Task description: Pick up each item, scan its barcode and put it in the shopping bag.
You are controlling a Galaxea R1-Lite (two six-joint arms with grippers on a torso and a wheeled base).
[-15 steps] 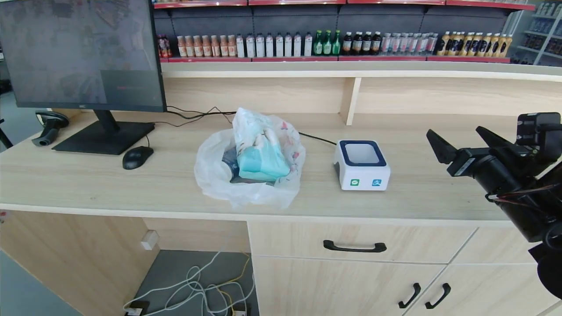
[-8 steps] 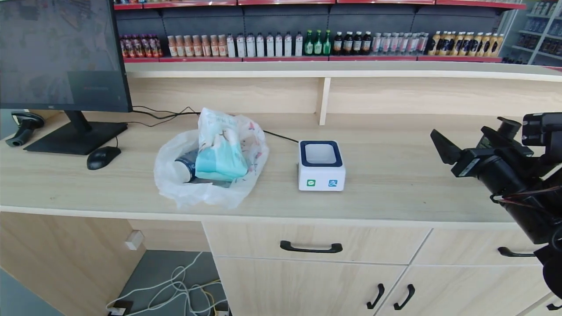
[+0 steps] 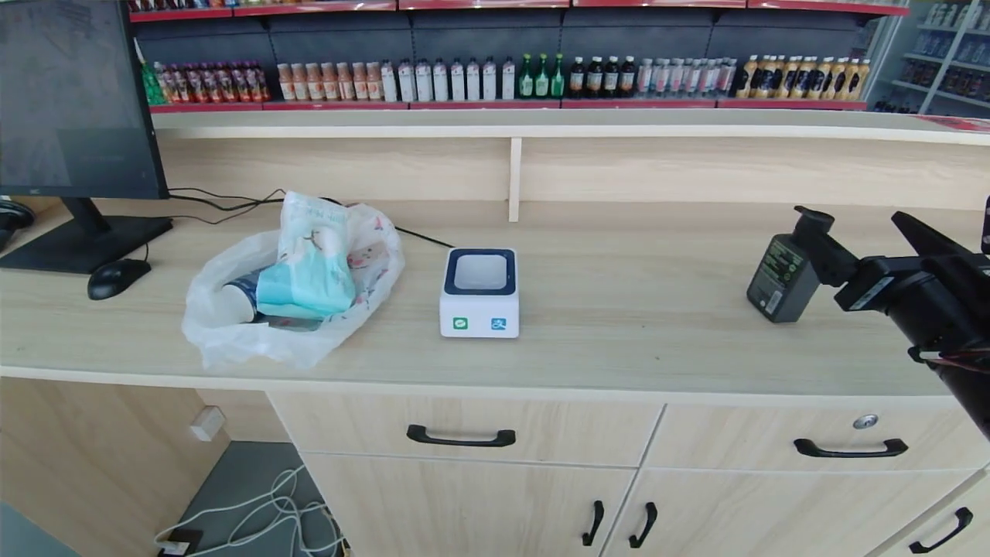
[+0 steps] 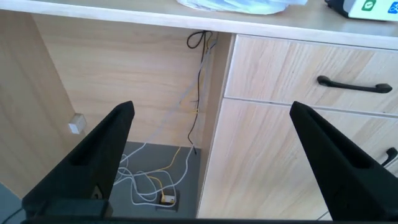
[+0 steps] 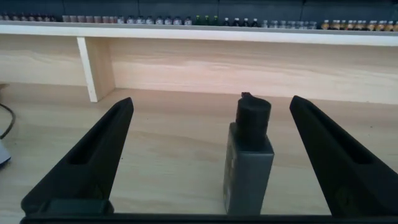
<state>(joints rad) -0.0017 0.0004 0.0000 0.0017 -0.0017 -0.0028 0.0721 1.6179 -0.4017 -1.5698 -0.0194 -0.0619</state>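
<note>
Wood worktop [image 3: 657, 340]: white shopping bag [image 3: 224, 344] toward the left end, items inside; scanner [image 3: 479, 292] mid-worktop; dark pump bottle [image 3: 780, 275] upright near the right end. Right gripper [image 5: 211, 106] wide, bottle ahead between its jaws, untouched. Left gripper [image 4: 211, 107] wide, below worktop edge. Bottle likely rigid, slick, top-heavy: grip mid-body, not the pump.

The right gripper [image 5: 211, 102] is spread wide, with a black finger [image 5: 87, 165] on each side. Framed between them, touching neither, a dark pump bottle [image 5: 247, 171] stands upright on a pale wooden counter [image 5: 161, 140]. Beyond runs a raised ledge [image 5: 205, 34].
</note>
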